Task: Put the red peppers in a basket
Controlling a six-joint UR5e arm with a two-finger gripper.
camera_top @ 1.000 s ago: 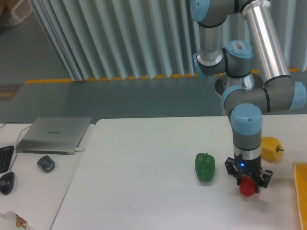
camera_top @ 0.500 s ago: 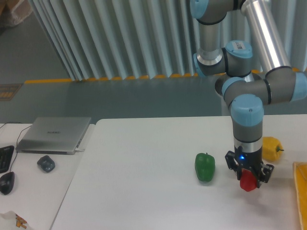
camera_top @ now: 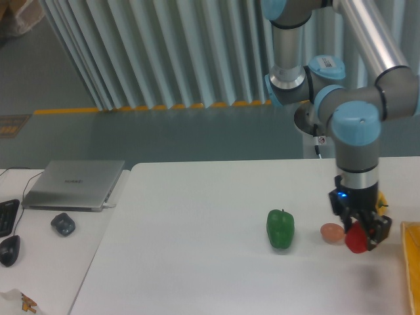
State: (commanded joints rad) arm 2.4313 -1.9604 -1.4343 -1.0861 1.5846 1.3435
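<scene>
Basket (camera_top: 413, 262): yellow-orange strip at the frame's 4 o'clock edge, straight rim visible, interior out of view. Red pepper (camera_top: 356, 239): glossy, clamped between the jaws of the gripper (camera_top: 359, 230), apparently lifted clear of the white table (camera_top: 197, 262) judging by the faint shadow beneath; sits at the basket's 9 o'clock, near but short of the rim, so presumably mid-carry toward it. Gripper: points straight down, narrowed onto the pepper, blue light lit on its body. Pinkish-orange egg (camera_top: 332, 232): on the table just beside the pepper at its 9 o'clock. Green pepper (camera_top: 281, 228): upright, further toward 9 o'clock, apart from the egg. Mouse (camera_top: 63, 224) and second dark mouse (camera_top: 9, 250): left table. Laptop (camera_top: 73, 184): closed, beyond them. Farthest: vertical grey slats (camera_top: 164, 52).
</scene>
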